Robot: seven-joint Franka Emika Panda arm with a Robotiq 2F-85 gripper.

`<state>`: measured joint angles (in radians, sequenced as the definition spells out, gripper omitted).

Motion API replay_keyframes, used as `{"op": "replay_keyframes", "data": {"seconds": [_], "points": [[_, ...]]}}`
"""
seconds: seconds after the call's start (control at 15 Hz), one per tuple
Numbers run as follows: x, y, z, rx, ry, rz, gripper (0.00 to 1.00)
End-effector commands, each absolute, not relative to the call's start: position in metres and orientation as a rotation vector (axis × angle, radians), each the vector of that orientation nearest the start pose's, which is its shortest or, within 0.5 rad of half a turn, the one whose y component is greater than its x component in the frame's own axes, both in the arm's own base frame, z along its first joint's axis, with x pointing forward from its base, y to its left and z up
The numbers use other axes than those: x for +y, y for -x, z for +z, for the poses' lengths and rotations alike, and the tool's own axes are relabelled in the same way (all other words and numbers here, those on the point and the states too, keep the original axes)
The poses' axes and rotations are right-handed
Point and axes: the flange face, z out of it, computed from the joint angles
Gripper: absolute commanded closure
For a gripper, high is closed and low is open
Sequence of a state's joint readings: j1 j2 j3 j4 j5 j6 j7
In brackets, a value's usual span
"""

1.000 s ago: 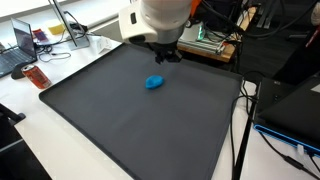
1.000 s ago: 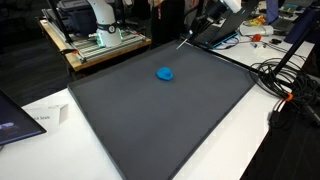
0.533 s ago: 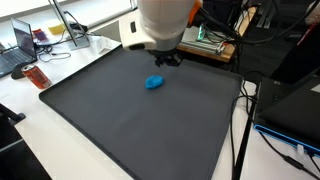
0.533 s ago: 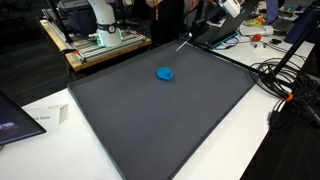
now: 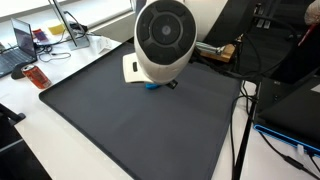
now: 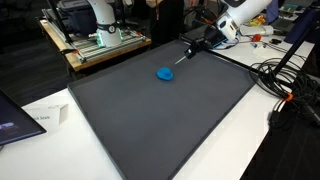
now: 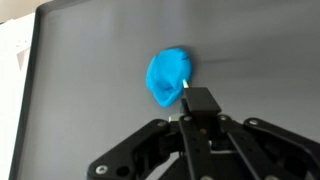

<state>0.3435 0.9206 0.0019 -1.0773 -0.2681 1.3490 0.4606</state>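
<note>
In the wrist view, a dark mat is filling most of the frame, with a strip of white table showing at 9 o'clock. A crumpled bright blue lump is lying on the mat just above centre. The gripper is coming in from 6 o'clock, its 2 fingers slightly apart and gripping a thin light rod whose tip is pointing toward 12 o'clock, over the lump's lower right edge; whether tip and lump are touching cannot be told.

In an exterior view, the blue lump is sitting on the mat's far half, and the gripper is hanging at about 2 o'clock from it, the rod slanting down toward the lump. In an exterior view, the arm's rounded white body is covering nearly all of the lump.
</note>
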Motion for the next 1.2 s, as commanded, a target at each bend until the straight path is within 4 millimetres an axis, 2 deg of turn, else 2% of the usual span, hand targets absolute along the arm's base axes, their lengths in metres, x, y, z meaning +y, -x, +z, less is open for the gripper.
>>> {"op": "replay_keyframes", "data": {"seconds": [0.0,0.33,0.6,0.93,1.13], "points": [[0.213,-0.672,0.225,0.23,3.598,0.903,0.97],[0.223,-0.67,0.202,0.323,3.661,0.954,0.97],[0.229,-0.666,0.193,0.395,3.706,1.003,0.97],[0.236,-0.664,0.19,0.416,3.745,1.024,0.97],[0.241,-0.67,0.194,0.409,3.786,0.901,0.97]]}}
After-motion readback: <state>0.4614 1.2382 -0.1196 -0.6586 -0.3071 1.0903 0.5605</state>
